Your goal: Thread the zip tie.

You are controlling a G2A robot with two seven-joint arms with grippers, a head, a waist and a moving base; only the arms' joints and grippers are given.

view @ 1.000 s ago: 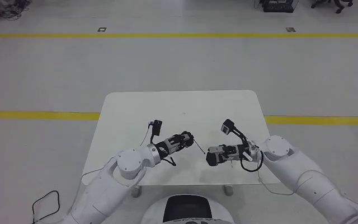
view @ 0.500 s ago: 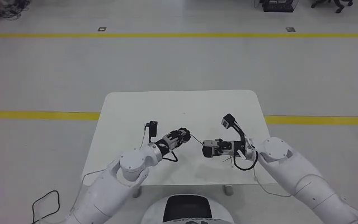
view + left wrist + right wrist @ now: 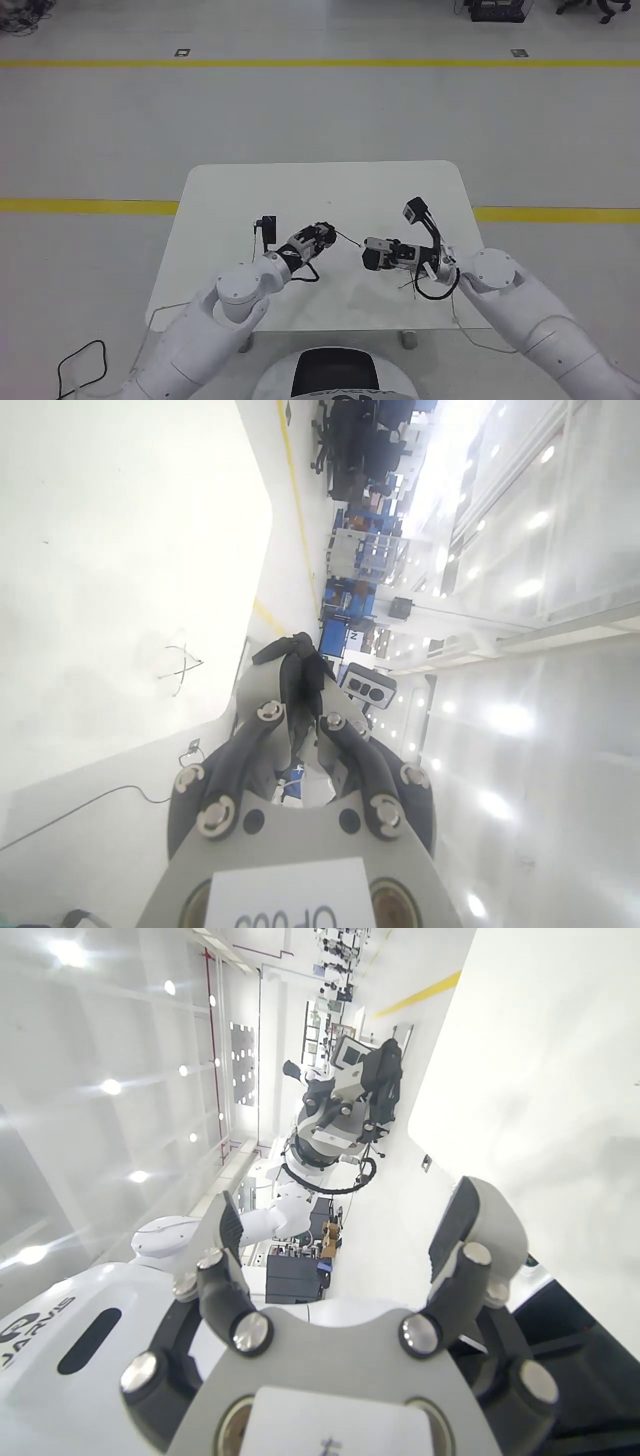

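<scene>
The left claw [image 3: 325,233] was clamped on a thin dark zip tie [image 3: 348,239]. The right claw [image 3: 345,1208] stood wide open, empty.

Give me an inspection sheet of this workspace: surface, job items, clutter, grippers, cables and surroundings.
Surface: white table, rounded corners.
Job's things: thin dark zip tie sticking out of the left gripper toward the right gripper.
Clutter: a few thin strands on the table; cannot tell what they are.
Grippers: left gripper shut on the zip tie; right gripper open, facing it.
Cables: black cable on the floor beside the table.
Surroundings: yellow lines on a pale floor.
</scene>
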